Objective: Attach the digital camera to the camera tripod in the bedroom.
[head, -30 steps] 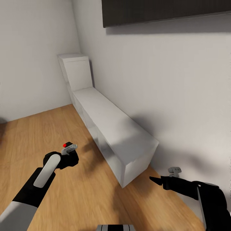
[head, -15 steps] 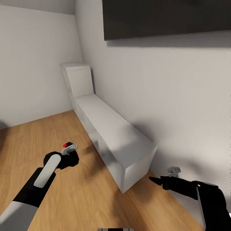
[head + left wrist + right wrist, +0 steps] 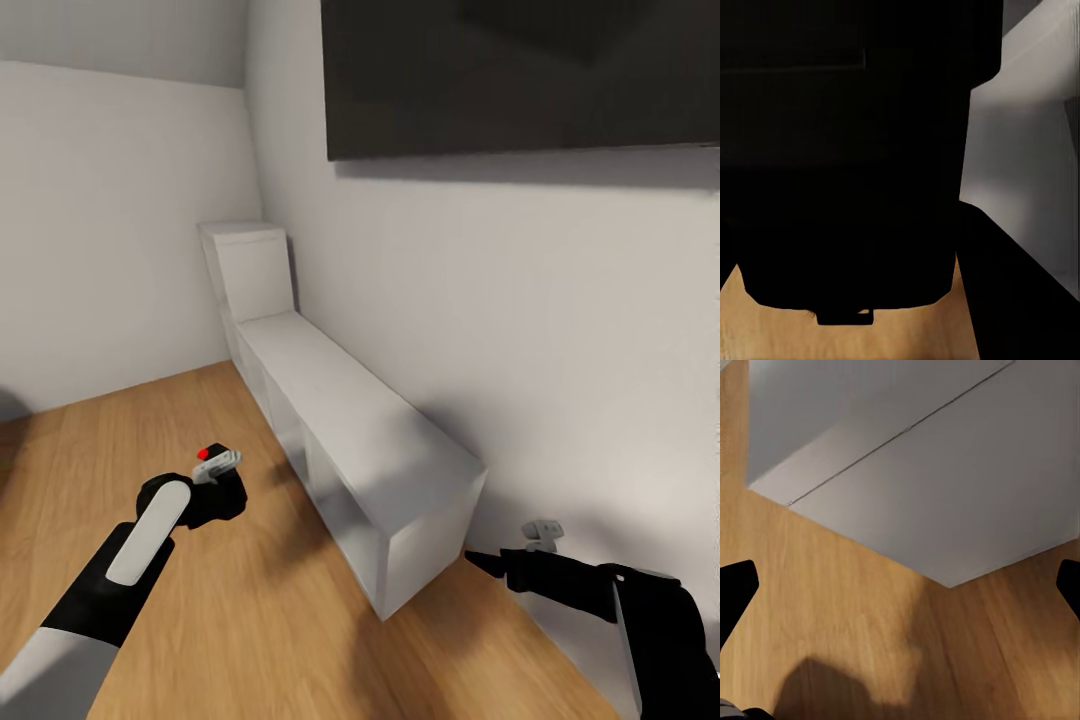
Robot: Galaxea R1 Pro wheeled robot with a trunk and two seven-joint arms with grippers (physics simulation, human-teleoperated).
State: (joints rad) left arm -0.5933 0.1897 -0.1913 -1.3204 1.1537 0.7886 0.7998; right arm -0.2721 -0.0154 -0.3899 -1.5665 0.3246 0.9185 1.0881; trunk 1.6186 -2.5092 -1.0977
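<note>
Head view: left gripper (image 3: 213, 478) pinches the digital camera (image 3: 212, 461), carried above the wood floor (image 3: 250, 600) beside the white bench (image 3: 350, 430); right gripper (image 3: 478, 560) hangs spread, presumably free for the tripod

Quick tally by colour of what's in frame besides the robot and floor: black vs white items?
Black: 2, the digital camera in the left end effector and the wall screen
White: 2, the low cabinet and the tall cabinet
Total: 4
</note>
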